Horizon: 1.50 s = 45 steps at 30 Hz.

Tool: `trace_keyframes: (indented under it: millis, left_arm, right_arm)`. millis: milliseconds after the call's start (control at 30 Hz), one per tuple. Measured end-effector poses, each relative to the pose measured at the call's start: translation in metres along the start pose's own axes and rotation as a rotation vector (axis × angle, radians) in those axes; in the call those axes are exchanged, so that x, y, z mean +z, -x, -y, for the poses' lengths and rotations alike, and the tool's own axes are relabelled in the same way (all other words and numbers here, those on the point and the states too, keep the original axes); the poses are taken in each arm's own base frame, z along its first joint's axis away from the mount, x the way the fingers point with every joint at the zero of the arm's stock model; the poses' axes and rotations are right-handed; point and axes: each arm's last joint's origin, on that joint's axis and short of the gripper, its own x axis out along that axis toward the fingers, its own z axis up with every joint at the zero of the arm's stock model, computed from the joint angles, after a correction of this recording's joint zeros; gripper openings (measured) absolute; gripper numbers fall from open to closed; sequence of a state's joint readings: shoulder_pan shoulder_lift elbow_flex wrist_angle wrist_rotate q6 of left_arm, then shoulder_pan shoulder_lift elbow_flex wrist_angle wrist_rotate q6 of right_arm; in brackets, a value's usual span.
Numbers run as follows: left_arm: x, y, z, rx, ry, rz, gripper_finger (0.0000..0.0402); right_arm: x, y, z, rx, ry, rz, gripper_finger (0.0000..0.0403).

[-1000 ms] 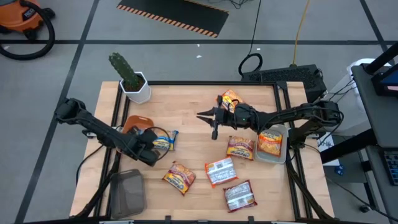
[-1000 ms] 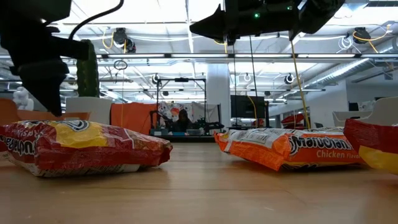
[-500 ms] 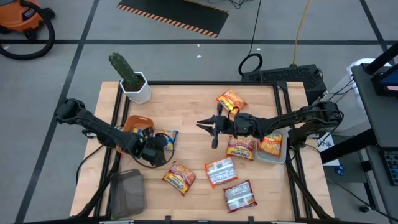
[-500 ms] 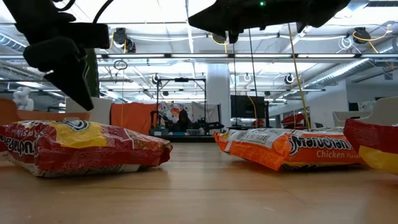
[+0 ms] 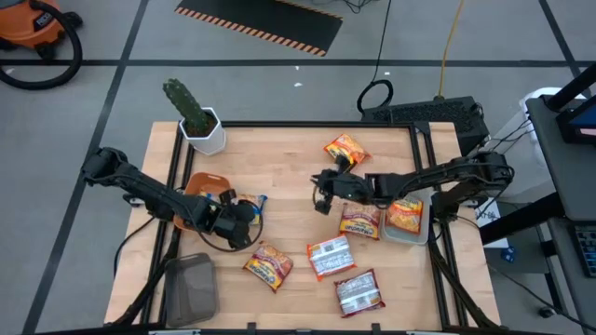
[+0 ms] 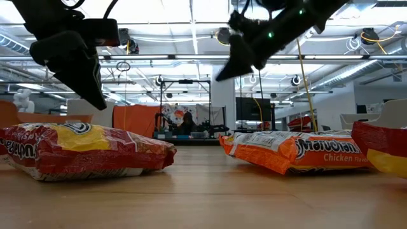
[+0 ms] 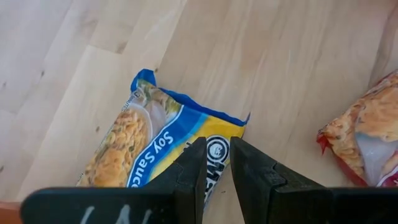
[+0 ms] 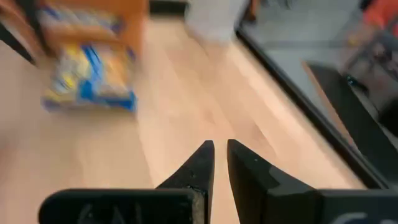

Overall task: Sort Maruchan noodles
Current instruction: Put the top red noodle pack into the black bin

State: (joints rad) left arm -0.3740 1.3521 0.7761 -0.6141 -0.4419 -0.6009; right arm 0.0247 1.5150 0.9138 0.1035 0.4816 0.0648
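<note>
Several Maruchan noodle packets lie flat on the wooden table: an orange one (image 5: 345, 149) at the far side, another orange one (image 5: 360, 221), a red-yellow one (image 5: 268, 263), and two red-white ones (image 5: 331, 257) (image 5: 358, 291). A blue-yellow packet (image 7: 155, 143) lies left of centre. My left gripper (image 7: 217, 149) hangs above its end, fingers nearly together, holding nothing; the low view shows my left gripper (image 6: 95, 95) well off the table. My right gripper (image 5: 321, 197) slants down over bare wood at mid-table, shut and empty.
An orange bowl (image 5: 207, 186) stands left of the blue-yellow packet. A grey tray (image 5: 191, 288) sits at the near left corner. Another tray (image 5: 421, 228) at the right edge holds an orange packet (image 5: 405, 214). A potted cactus (image 5: 197, 121) stands at the far left.
My right gripper has tipped from level to slanting down and has sunk, its tips coming toward the table's near edge. My left gripper has rolled and tipped and shifted a little toward the table's right, over the blue-yellow packet. No packet has moved.
</note>
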Motion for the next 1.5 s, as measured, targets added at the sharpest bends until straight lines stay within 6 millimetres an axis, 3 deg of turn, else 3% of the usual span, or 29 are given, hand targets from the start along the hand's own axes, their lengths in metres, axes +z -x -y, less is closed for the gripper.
trace_keyframes:
  millis: [167,333,600,767,867,1333,1500]
  left_arm:
    - [0.001,0.000,0.001,-0.009,0.005,0.007,0.0076]
    - [0.003,0.000,0.002,-0.032,-0.007,0.022,0.0076]
    - [0.003,0.000,0.003,-0.043,-0.006,0.019,0.0076]
    - [0.002,0.001,0.004,-0.056,0.008,0.012,0.0076]
    - [0.001,0.001,0.006,-0.073,0.012,0.002,0.0076]
    - [0.001,0.001,0.006,-0.078,0.012,0.000,0.0076]
    - [0.004,-0.001,0.003,-0.072,-0.002,0.004,0.0076]
  right_arm:
    - [-0.012,-0.004,0.011,-0.024,-0.021,-0.122,0.0041]
    - [-0.020,-0.005,0.011,0.084,-0.045,-0.198,0.0041]
    - [-0.040,0.009,-0.003,0.107,-0.219,-0.419,0.0041]
    - [-0.052,0.016,-0.005,0.141,-0.415,-0.602,0.0041]
    - [-0.053,0.016,-0.004,0.122,-0.458,-0.627,0.0047]
    - [-0.059,0.006,0.029,0.014,-0.506,-0.698,0.0179]
    - [-0.065,0.006,0.030,-0.021,-0.518,-0.754,0.0198]
